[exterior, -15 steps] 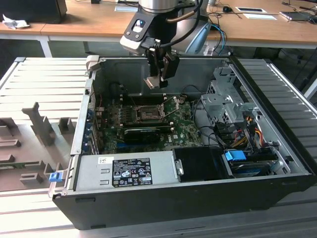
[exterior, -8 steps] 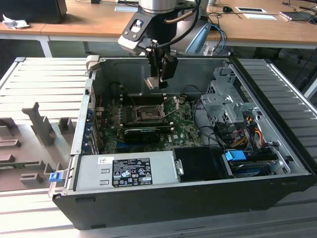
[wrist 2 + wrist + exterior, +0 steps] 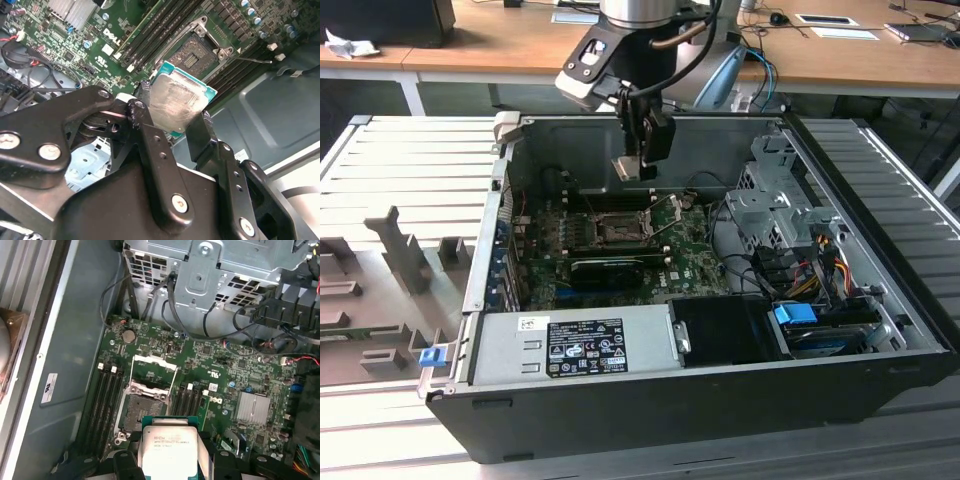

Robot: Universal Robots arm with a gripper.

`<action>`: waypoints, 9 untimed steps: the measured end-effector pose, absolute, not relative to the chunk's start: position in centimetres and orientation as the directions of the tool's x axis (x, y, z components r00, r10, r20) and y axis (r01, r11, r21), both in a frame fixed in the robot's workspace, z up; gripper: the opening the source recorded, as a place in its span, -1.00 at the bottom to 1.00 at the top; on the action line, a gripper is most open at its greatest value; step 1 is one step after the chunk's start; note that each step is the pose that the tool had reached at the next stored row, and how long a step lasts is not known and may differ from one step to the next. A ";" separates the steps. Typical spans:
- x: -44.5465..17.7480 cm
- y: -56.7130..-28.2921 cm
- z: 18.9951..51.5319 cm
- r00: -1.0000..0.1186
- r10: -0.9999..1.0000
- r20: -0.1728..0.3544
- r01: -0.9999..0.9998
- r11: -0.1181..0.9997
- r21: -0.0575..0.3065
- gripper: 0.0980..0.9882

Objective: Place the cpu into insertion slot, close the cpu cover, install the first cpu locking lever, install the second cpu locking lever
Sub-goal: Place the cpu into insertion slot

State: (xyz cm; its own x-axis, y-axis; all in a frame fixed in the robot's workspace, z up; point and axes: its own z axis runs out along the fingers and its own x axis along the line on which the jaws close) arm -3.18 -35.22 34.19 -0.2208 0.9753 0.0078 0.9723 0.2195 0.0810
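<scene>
My gripper (image 3: 638, 165) hangs above the open computer case, shut on the cpu (image 3: 631, 168), a pale silver square chip held by its edges. In both wrist views the cpu (image 3: 176, 100) (image 3: 167, 445) sits between the black fingers (image 3: 145, 125). The insertion slot (image 3: 610, 229) (image 3: 145, 408) (image 3: 196, 54) lies below on the green board, dark, bare and uncovered. The cpu cover (image 3: 155, 363), a thin metal frame, stands swung up at one edge of the slot. Two thin locking levers (image 3: 665, 212) stick up beside the slot.
Long black memory slots (image 3: 106, 392) flank the socket. A black expansion card (image 3: 615, 268) lies just in front of it, with the power supply (image 3: 575, 345) nearer still. A metal drive cage (image 3: 770, 205) and loose cables (image 3: 815, 265) fill the exterior view's right side of the case.
</scene>
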 end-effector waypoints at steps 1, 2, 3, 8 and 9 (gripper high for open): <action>-3.2 -35.2 34.2 -0.213 0.977 0.007 0.974 0.212 0.081 -0.03; -3.2 -35.2 34.2 -0.207 0.978 0.007 0.975 0.206 0.081 -0.03; -3.2 -35.2 34.1 -0.201 0.980 0.007 0.977 0.200 0.081 -0.03; -3.2 -35.2 34.1 -0.134 0.991 0.005 0.988 0.133 0.081 -0.03; -3.2 -35.2 34.0 -0.119 0.993 0.005 0.990 0.118 0.080 -0.03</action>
State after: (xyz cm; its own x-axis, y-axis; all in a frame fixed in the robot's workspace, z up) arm -3.18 -35.22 34.04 -0.1191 0.9929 0.0051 0.9897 0.1183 0.0805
